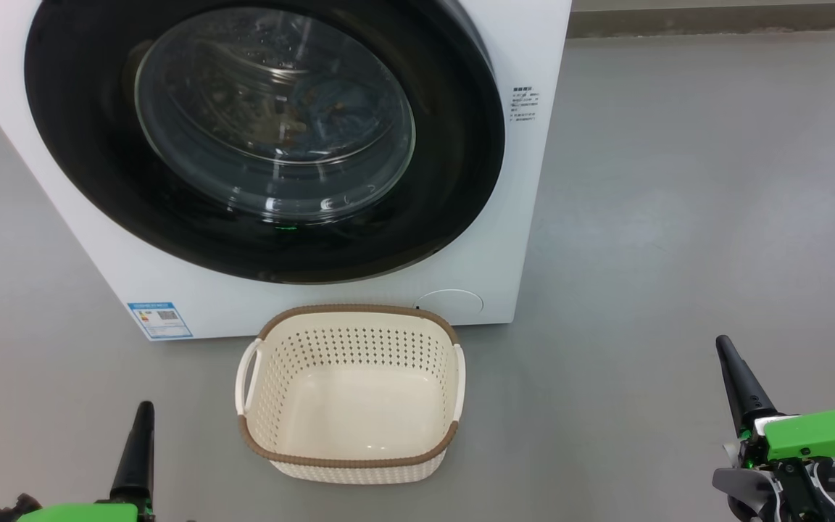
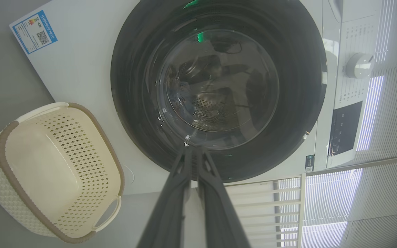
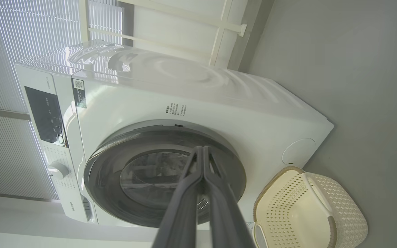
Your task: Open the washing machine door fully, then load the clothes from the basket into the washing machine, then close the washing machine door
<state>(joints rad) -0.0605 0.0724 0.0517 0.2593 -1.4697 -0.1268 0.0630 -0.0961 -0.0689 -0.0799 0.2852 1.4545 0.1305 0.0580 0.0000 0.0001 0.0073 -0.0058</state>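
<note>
The washing machine stands in front of me, its black-rimmed door shut flat against the front. Through the glass bowl I see the clothes, blue cloth with brownish marks, lying in the drum. On the floor just before the machine sits the cream basket, with nothing in it. My left gripper is low at the left, shut and holding nothing. At the lower right is my right gripper, also shut and bare. Both are well short of the basket. In the wrist views each shut gripper points toward the door.
Grey floor stretches to the right of the machine and around the basket. A blue label sticker marks the machine's lower left corner. The control panel and dial sit above the door. Window blinds hang behind the machine.
</note>
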